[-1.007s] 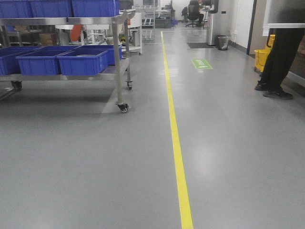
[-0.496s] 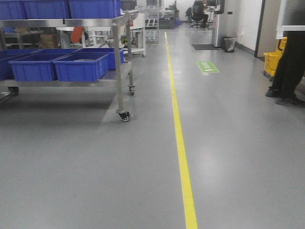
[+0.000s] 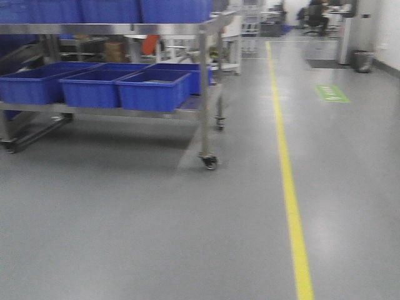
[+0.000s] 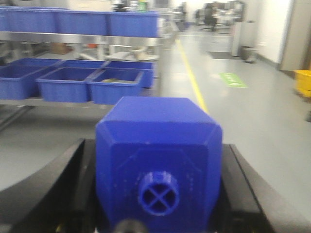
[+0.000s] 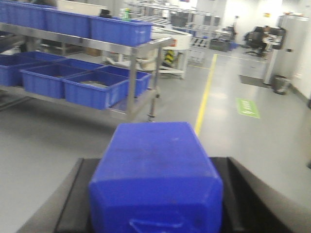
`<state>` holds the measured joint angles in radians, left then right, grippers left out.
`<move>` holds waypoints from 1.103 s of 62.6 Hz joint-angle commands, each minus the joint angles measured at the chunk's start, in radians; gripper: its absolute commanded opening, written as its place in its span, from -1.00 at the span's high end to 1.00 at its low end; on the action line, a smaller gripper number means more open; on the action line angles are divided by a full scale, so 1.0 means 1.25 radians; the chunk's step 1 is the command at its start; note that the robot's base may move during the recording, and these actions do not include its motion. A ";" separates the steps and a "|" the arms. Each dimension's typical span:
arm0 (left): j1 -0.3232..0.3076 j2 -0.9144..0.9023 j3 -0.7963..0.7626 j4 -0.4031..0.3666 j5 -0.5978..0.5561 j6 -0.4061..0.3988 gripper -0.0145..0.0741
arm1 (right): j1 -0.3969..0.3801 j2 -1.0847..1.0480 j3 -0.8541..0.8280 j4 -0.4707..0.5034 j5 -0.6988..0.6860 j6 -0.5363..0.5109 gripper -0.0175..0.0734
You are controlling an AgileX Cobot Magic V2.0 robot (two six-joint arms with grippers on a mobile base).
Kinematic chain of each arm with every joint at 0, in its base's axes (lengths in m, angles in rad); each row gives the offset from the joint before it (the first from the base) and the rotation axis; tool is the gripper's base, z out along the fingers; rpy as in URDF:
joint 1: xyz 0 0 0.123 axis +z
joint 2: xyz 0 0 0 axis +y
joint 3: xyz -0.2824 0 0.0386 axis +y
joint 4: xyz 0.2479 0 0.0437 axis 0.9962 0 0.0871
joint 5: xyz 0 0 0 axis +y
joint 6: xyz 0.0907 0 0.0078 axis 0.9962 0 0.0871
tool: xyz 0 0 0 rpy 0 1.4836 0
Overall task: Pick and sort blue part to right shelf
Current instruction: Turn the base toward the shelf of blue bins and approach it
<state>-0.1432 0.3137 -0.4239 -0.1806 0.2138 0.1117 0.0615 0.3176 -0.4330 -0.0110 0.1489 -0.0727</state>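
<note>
Our left fingers [image 4: 68, 189] clamp the blue part [image 4: 158, 145]; our right fingers [image 5: 245, 194] clamp another blue block [image 5: 155, 170]. The shelf [image 3: 204, 81] with bins [image 3: 153, 89] stands ahead on our left, well apart from both.

One blue part [image 4: 158, 145] in the left wrist view, another blue part [image 5: 155, 170] in the right, one left shelf [image 3: 112, 29] with three blue bins [image 3: 153, 90] along its lower tier's front edge, one yellow floor line [image 3: 290, 187], one green floor mark [image 3: 332, 94]
</note>
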 commanded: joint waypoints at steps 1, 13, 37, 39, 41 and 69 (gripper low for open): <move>-0.003 0.009 -0.025 -0.005 -0.076 0.000 -0.20 | -0.004 0.005 -0.021 -0.001 -0.076 -0.001 -0.28; -0.003 0.009 -0.025 -0.005 -0.076 0.000 -0.20 | -0.004 0.005 -0.021 -0.001 -0.076 -0.001 -0.28; -0.003 0.009 -0.025 -0.005 -0.076 0.000 -0.20 | -0.004 0.005 -0.021 -0.001 -0.076 -0.001 -0.28; -0.003 0.009 -0.025 -0.005 -0.076 0.000 -0.20 | -0.004 0.005 -0.021 -0.001 -0.076 -0.001 -0.28; -0.003 0.009 -0.025 -0.005 -0.076 0.000 -0.20 | -0.004 0.005 -0.021 -0.001 -0.076 -0.001 -0.28; -0.003 0.009 -0.025 -0.005 -0.076 0.000 -0.20 | -0.004 0.005 -0.021 -0.001 -0.076 -0.001 -0.28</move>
<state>-0.1432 0.3137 -0.4239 -0.1806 0.2138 0.1117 0.0615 0.3176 -0.4330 -0.0110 0.1489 -0.0727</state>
